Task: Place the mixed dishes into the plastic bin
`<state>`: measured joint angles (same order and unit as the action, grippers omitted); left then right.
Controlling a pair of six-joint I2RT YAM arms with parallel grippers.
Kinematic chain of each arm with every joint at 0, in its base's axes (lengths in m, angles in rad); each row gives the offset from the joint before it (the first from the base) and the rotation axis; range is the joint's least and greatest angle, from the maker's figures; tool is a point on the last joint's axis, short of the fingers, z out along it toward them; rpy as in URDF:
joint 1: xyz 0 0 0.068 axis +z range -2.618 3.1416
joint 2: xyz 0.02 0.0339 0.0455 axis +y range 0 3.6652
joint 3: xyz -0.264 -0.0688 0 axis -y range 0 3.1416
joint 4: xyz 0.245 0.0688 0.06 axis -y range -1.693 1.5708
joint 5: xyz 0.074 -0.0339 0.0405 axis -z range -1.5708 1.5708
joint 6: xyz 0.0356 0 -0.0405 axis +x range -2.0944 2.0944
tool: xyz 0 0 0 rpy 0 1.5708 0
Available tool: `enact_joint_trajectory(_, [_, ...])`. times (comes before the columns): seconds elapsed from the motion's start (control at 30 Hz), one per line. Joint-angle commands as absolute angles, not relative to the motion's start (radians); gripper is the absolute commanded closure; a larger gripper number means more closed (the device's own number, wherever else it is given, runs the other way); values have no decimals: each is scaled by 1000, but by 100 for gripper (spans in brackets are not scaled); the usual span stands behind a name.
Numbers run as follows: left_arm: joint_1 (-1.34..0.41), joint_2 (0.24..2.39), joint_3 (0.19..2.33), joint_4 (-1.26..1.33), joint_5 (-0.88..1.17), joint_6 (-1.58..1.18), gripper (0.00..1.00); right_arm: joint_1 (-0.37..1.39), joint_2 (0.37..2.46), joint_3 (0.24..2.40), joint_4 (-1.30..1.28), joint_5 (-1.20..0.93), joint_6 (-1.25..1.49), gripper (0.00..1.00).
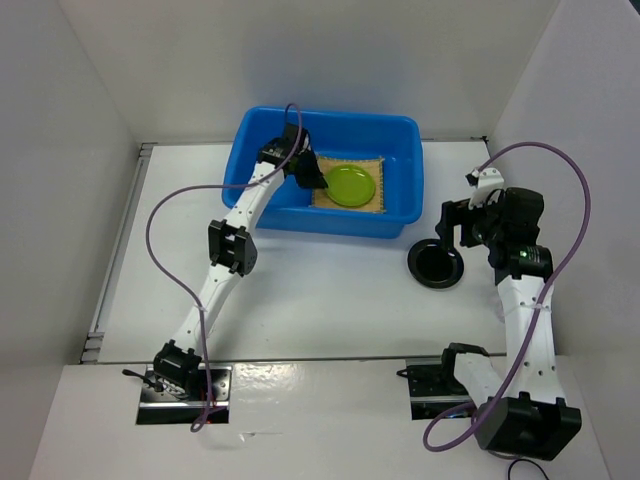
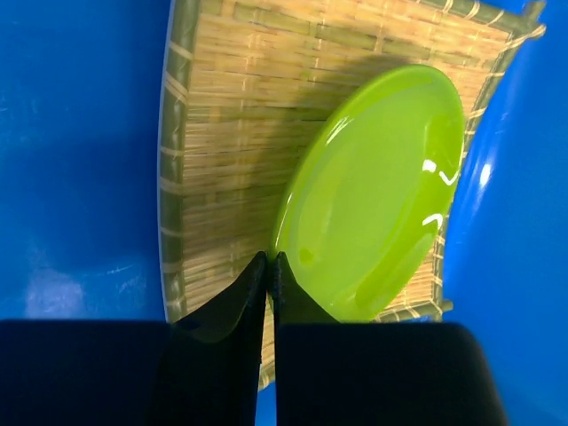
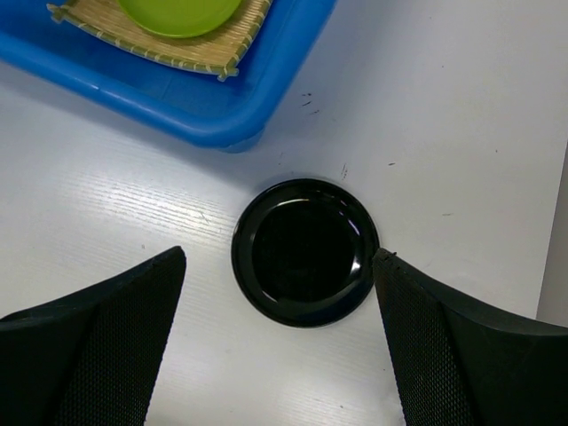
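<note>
On the bench (image 1: pixel 330 300) stands the blue plastic bin (image 1: pixel 330 113). Inside it the bamboo mat (image 2: pixel 231 133) lies flat as a base, and the lime-green plate (image 2: pixel 373 195) lies on top. The black dish (image 3: pixel 304 253) waits outside, just beside the bin. The right tool (image 3: pixel 280 255) is wide open and empty above the dish, probably to take it. The left tool (image 2: pixel 269 259) is almost closed at the plate's rim; I cannot tell whether it pinches it.

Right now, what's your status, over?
Left tool shut at lime-green plate rim, plate on bamboo mat in blue bin. Right tool open over black dish, outside bin. Nothing in the way.
</note>
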<state>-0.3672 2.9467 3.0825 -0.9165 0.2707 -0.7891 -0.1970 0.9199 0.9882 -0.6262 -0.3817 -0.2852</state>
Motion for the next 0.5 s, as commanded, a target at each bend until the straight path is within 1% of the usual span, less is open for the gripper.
enact_joint_trajectory(0.0, [-365, 2951, 3137, -865, 320, -779, 87, -206, 936, 980, -583, -396, -288, 10])
enact_joint_trajectory(0.07, [-365, 2951, 3137, -854, 331, -767, 73, -206, 945, 980, -583, -385, -288, 10])
enact_joint_trajectory(0.1, [-365, 2942, 3137, -854, 331, -756, 62, -206, 956, 980, -583, -376, -288, 8])
enact_joint_trajectory(0.13, [-365, 2918, 3137, -854, 331, -741, 48, -206, 972, 980, -583, -362, -279, 8])
enact_joint_trajectory(0.17, [-365, 2901, 3137, -854, 331, -726, 10, -206, 982, 980, -572, -344, -267, 8])
enact_joint_trajectory(0.2, [-365, 2881, 3137, -854, 331, -709, 1, -206, 995, 980, -572, -307, -267, 8])
enact_joint_trajectory(0.27, [-377, 2807, 3137, -870, 319, -652, 1, -206, 1053, 980, -561, -279, -256, 8])
enact_joint_trajectory(0.3, [-411, 2715, 3137, -927, 246, -582, 1, -206, 1140, 980, -561, -241, -235, 13])
enact_joint_trajectory(0.33, [-422, 2680, 3137, -928, 204, -581, 1, -206, 1141, 980, -561, -227, -235, 13])
enact_joint_trajectory(0.37, [-436, 2643, 3137, -989, 163, -531, 1, -206, 1176, 980, -561, -216, -235, 17])
enact_joint_trajectory(0.4, [-449, 2607, 3137, -1029, 119, -513, 1, -206, 1256, 994, -561, -216, -235, 20])
enact_joint_trajectory(0.43, [-480, 2539, 3137, -1070, 18, -512, 1, -206, 1299, 994, -574, -206, -235, 21])
enact_joint_trajectory(0.47, [-498, 2510, 3137, -1154, -29, -502, 1, -206, 1343, 1021, -574, -206, -235, 21])
